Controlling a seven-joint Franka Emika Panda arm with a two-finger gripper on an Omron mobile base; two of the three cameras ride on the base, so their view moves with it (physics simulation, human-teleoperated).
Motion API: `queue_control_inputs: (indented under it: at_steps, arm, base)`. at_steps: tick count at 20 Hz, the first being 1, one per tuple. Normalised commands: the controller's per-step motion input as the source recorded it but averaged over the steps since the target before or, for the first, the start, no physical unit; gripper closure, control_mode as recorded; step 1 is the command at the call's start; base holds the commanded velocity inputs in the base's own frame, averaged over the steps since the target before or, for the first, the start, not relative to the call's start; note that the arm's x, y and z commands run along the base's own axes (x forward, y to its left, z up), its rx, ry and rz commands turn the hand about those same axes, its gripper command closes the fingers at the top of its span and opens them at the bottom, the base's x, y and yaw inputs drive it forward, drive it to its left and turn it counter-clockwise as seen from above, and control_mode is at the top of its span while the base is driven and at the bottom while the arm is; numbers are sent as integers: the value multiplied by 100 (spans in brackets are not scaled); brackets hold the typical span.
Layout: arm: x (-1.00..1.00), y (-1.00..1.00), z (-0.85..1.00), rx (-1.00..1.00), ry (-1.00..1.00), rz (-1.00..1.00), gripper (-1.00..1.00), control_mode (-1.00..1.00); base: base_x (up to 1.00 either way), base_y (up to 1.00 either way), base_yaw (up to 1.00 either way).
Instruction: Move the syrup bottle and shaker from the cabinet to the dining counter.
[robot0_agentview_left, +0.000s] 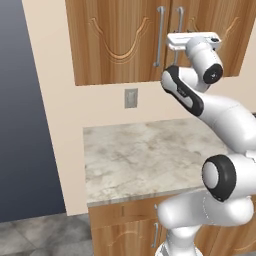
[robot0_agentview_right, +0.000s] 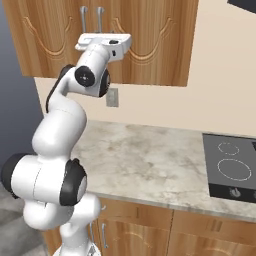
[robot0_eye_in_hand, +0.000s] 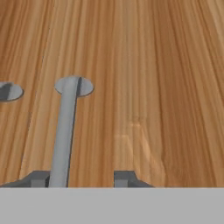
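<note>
With cabinet doors closed, claw straddles a silver handle.

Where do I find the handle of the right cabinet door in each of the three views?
Left base view: right door's handle at the top, right of centre.
Right base view: top left, the right bar of the pair.
Hand view: left of centre, rising from the bottom.
Shared landmark: left door's handle, just left of it in every view.

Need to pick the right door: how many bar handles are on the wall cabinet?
2. Both sit side by side where the two shut doors meet: the left handle and the right handle, whose lower part is hidden behind the arm.
</note>
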Motion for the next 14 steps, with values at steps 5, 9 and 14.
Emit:
queue_control_inputs:
  at_steps: [5, 9, 14]
  arm:
    - [-95, -98, 11, 0, 0, 0, 100, -100]
    - [-98, -95, 7, 0, 0, 0, 100, -100]
    - [-93, -96, 0, 0, 4, 0, 100, -100]
  base:
    - [0, 0, 0]
    - [0, 0, 0]
    - [0, 0, 0]
